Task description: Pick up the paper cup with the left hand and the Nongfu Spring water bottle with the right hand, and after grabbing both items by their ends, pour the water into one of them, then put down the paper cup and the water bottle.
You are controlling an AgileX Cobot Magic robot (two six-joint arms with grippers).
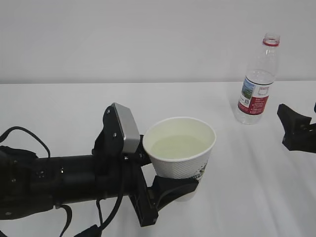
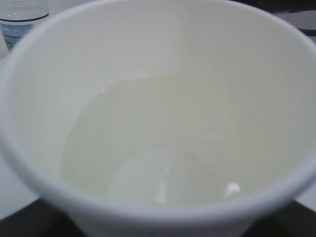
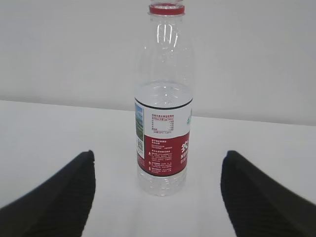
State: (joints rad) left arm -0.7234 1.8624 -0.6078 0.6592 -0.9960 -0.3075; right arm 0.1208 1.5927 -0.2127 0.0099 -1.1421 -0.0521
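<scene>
The white paper cup (image 1: 183, 165) holds clear water (image 1: 178, 146) and sits in my left gripper (image 1: 174, 190), whose black fingers are shut round its lower part. In the left wrist view the paper cup (image 2: 158, 59) fills the frame, with the water (image 2: 148, 163) pooled inside. Uncapped, the Nongfu Spring water bottle (image 1: 256, 84) stands upright on the table at the back right, partly filled. My right gripper (image 1: 289, 127) is open to the right of it, clear of it. In the right wrist view the bottle (image 3: 163, 123) stands beyond the spread fingers (image 3: 69, 197).
A white table (image 1: 74, 113) runs back to a plain white wall. The left arm (image 1: 49, 182) with its cables lies across the front left. A bit of the bottle (image 2: 22, 19) shows at the top left of the left wrist view.
</scene>
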